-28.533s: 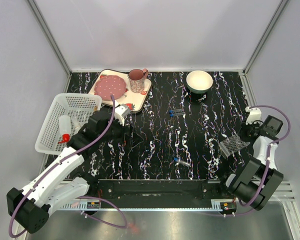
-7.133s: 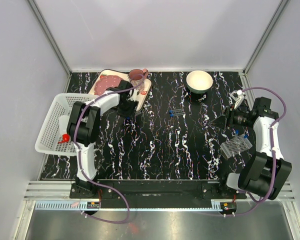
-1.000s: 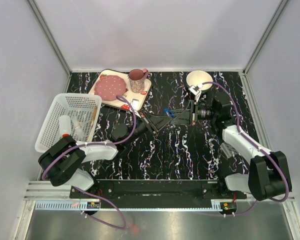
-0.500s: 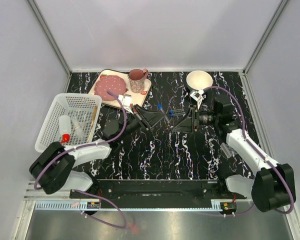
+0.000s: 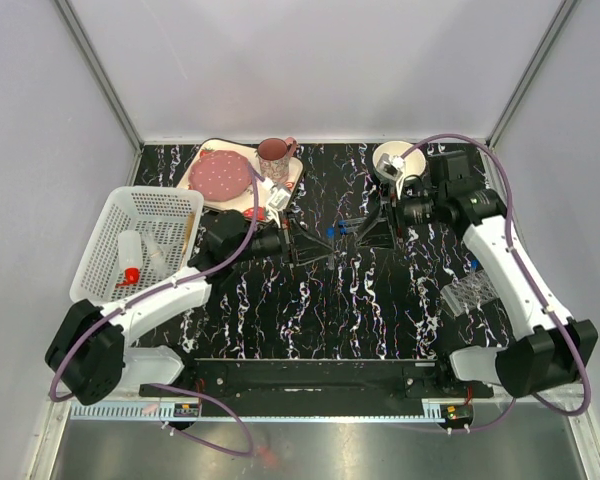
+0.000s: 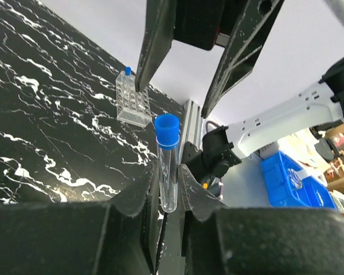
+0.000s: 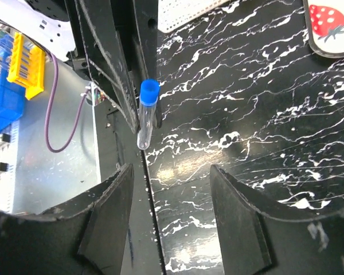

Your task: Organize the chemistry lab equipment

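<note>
Left jaws pinch test tube, body visible overhead; right jaws apart.

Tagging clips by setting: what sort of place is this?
Likely a robot test cell, not a real lab: white enclosure walls, a black marbled table, blue storage bins beyond.

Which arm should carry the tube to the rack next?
Right, probably. The left gripper holds the tube at centre, the right gripper is open facing it, and the rack sits on the right arm's side, far from the left arm.
</note>
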